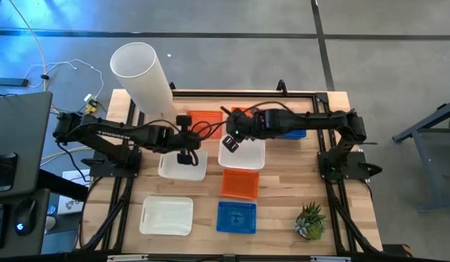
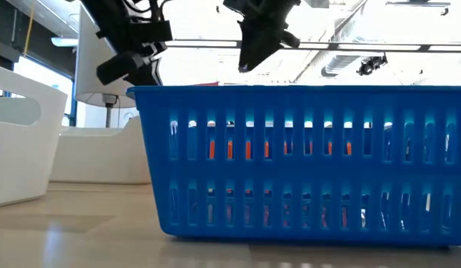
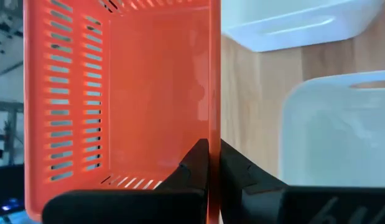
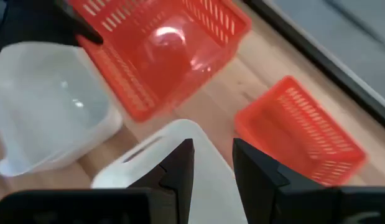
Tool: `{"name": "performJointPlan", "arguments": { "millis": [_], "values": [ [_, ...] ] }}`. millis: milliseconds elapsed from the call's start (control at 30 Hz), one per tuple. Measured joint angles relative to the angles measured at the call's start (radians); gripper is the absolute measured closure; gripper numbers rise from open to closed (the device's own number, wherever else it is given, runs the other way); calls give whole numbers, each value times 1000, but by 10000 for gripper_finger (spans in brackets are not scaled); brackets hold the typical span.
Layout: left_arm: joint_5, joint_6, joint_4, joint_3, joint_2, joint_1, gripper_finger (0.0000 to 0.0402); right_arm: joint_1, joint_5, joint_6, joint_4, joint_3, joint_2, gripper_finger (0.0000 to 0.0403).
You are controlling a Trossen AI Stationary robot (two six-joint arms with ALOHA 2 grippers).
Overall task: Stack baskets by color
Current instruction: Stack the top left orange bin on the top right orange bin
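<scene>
The front blue basket (image 1: 236, 217) sits at the near edge of the table (image 1: 355, 189) and fills most of the low view. To its left is the front white basket (image 1: 166, 216), and to its right is a small green plant (image 1: 310, 220). Just behind the blue one lies the middle orange basket (image 1: 240, 183).

Further back, two more white baskets sit side by side near the centre of the table. The left white basket (image 1: 182, 169) lies under the left arm's wrist. The right white basket (image 1: 246, 156) lies under the right arm's wrist. The right tool (image 4: 212, 168) comes down on this basket's wall, one finger on each side, still open around the white rim beside the handle slot.

Behind the white pair, the left tool (image 3: 208, 165) is pressed together on the thin side wall of the held orange basket (image 1: 204, 120). The right wrist view shows this basket tilted, beside the left white basket.

At the back edge, the back orange basket (image 4: 298, 134) rests on the wood, and the right arm hides part of it from above. The back blue basket (image 1: 294, 134) shows under that same arm. A tall white cylinder (image 1: 141, 69) stands at the far left corner.
</scene>
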Motion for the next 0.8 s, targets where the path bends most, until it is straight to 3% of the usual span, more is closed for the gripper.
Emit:
{"name": "performJointPlan", "arguments": {
  "millis": [267,467,633,800],
  "values": [
    [-91,0,-16,0,0,-48,401,-75,-32,-32,82,0,0,295],
    [-96,12,-18,0,0,-40,401,-123,-63,-18,142,0,0,243],
    [-94,63,-16,0,0,-2,401,-164,-109,83,198,0,0,196],
    [-92,113,17,0,0,27,401,-177,-129,121,217,0,19,175]
  ]
}}
